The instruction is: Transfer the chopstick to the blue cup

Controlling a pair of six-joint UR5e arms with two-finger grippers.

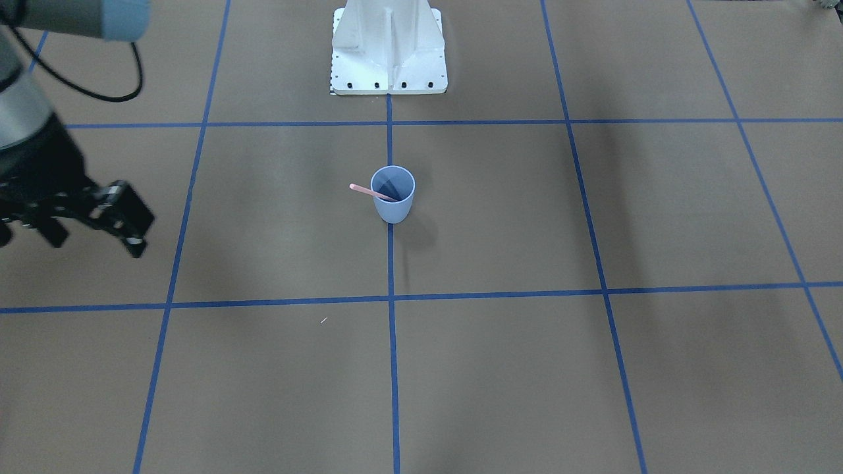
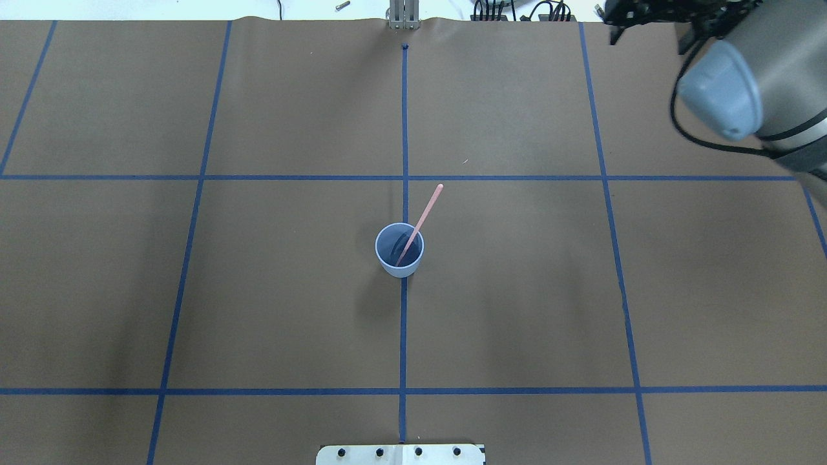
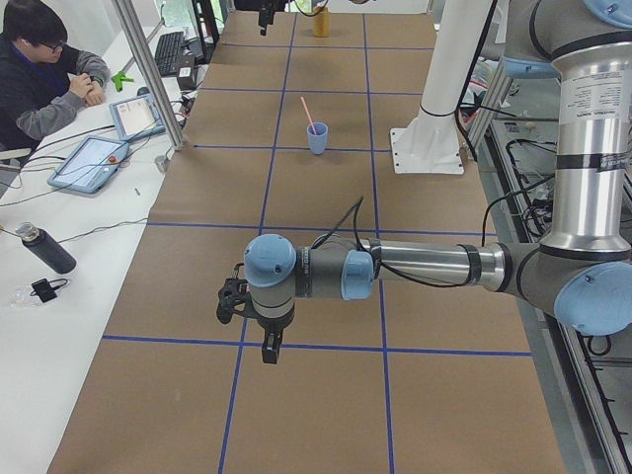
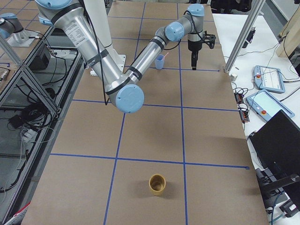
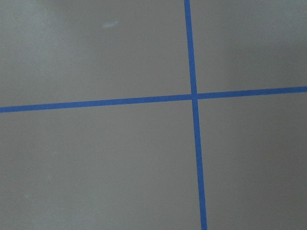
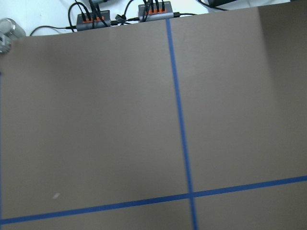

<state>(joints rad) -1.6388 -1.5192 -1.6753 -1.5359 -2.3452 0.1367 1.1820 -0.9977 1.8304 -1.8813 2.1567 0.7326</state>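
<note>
- Nearest the camera at the robot's left end, the left gripper [image 3: 269, 352] hangs pointing down over the worktop [image 1: 500, 368], well apart from the blue cup [image 1: 393, 209]. I cannot tell whether its jaws are spread or together.
- The pink chopstick [image 2: 426, 210] stands tilted in the blue cup, with its lower end inside. Its upper end leans over the rim, away from the robot and toward its right.
- The blue cup stands upright on a blue tape line [image 1: 391, 276], out in front of the white robot pedestal [image 1: 388, 46].
- The right gripper [image 1: 135, 245] hangs raised and empty, well apart from the blue cup on the robot's right. Its jaws are wide open.
- A tan cup [image 4: 157, 183] stands upright far beyond the blue cup, toward the robot's right end.
</note>
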